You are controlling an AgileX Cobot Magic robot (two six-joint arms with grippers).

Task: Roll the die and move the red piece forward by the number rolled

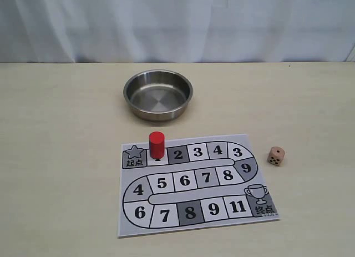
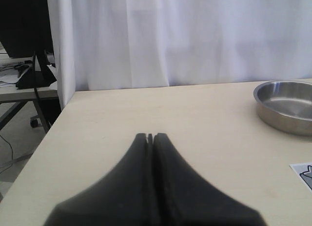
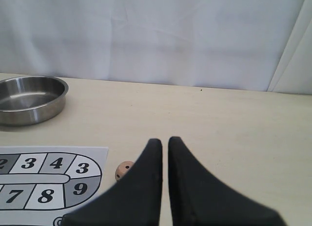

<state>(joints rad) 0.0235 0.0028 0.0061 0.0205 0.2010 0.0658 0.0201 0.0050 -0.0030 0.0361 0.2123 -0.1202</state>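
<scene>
The red piece (image 1: 156, 145) stands upright on the game board (image 1: 219, 179), on the first square right after the star start square. The die (image 1: 276, 155) lies on the table just off the board's right edge; in the right wrist view the die (image 3: 124, 170) peeks out beside a finger. Neither gripper shows in the exterior view. My left gripper (image 2: 150, 136) is shut with nothing in it, over bare table left of the bowl. My right gripper (image 3: 165, 140) has its fingers almost together, only a thin slit between them, holding nothing, a little to the right of the die.
A steel bowl (image 1: 158, 94) sits behind the board, also seen as the bowl (image 2: 287, 106) and the bowl (image 3: 30, 99) in the wrist views. The board's numbered squares (image 3: 48, 172) run in a winding track. A white curtain backs the table; the table's left edge (image 2: 46, 138) drops off.
</scene>
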